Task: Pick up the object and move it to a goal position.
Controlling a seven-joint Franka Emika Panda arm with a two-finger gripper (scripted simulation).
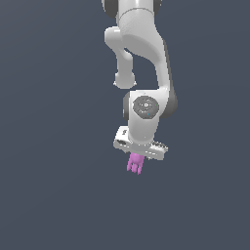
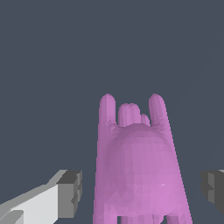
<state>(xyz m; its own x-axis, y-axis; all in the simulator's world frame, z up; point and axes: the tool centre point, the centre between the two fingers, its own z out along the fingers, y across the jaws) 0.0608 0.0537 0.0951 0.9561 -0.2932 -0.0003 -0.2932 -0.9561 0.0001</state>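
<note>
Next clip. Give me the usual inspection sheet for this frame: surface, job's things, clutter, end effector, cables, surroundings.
Surface: plain dark grey-blue everywhere; no table edge or texture can be made out.
Job's things: the pink-purple object sits right below the end effector; in the wrist view it fills the space between the fingers, stubby prongs pointing away from the camera. No goal marker seen.
Clutter: nothing seen.
End effector: the end effector points downward over the object; its fingers stand apart from the object's sides with visible gaps, so it is open, not gripping.
Cables: nothing seen.
Surroundings: only the white arm; nothing else seen.
</note>
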